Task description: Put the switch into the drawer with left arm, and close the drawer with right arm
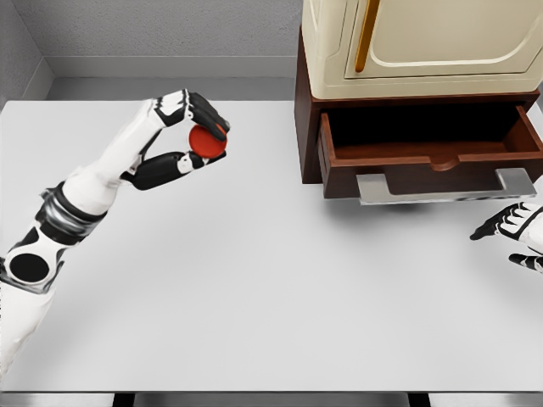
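Note:
A round red switch (206,141) is held in my left hand (197,136), fingers curled around it, lifted above the white table left of the cabinet. The dark wooden drawer (431,159) stands pulled open at the upper right, its inside looking empty, with a grey handle (445,188) along its front. My right hand (512,229) shows at the right edge, just below the handle's right end, fingers relaxed and holding nothing.
A cream cabinet (420,42) with an orange handle sits on the brown base above the drawer. The white table (254,288) spreads wide in front. Grey walls close the back.

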You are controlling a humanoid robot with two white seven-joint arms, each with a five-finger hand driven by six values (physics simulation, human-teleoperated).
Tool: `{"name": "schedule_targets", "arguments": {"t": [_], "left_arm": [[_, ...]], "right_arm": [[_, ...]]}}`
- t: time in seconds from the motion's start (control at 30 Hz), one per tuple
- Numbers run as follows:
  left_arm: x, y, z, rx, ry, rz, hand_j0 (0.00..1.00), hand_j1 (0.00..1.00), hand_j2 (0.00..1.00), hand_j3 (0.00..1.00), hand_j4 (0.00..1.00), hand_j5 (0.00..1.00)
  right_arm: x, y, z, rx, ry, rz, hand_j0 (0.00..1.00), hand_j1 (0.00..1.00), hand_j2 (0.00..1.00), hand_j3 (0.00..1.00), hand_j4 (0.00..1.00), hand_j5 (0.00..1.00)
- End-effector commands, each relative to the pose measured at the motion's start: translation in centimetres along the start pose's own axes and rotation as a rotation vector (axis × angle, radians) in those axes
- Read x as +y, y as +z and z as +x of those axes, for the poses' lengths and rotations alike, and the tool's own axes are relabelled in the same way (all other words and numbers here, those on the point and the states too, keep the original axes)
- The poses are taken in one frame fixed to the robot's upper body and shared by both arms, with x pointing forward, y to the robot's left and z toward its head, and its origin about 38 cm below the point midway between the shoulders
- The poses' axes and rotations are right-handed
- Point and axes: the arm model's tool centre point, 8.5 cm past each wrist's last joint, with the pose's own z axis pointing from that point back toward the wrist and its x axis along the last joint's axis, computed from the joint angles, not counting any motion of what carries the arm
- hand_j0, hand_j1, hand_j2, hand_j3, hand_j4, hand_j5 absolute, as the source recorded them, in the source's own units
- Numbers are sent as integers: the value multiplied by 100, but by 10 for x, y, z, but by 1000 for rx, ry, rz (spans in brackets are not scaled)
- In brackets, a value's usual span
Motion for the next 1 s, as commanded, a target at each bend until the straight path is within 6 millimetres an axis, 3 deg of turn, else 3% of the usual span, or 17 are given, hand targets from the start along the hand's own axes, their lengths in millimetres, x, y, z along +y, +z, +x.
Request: {"name": "schedule_targets", "arguments": {"t": [0.0, 0.43, 0.73, 0.97], "left_arm": [[-11, -7, -1, 16, -13, -7, 40, 40, 40, 40, 40, 40], [-43, -59, 9, -25, -168, -43, 40, 40, 40, 40, 40, 40], [-55, -88, 12, -7, -249, -59, 40, 40, 40, 40, 40, 40], [-76, -108, 19, 11, -302, -84, 40, 40, 40, 40, 40, 40]], "right_arm": [[-1, 0, 0, -1, -4, -4, 72, 72, 72, 72, 72, 72], [-1, -1, 1, -4, -4, -5, 72, 72, 72, 72, 72, 72], [-1, -1, 1, -5, -3, -5, 72, 72, 72, 72, 72, 72], [-1, -1, 1, -5, -3, -5, 72, 72, 72, 72, 72, 72]]}}
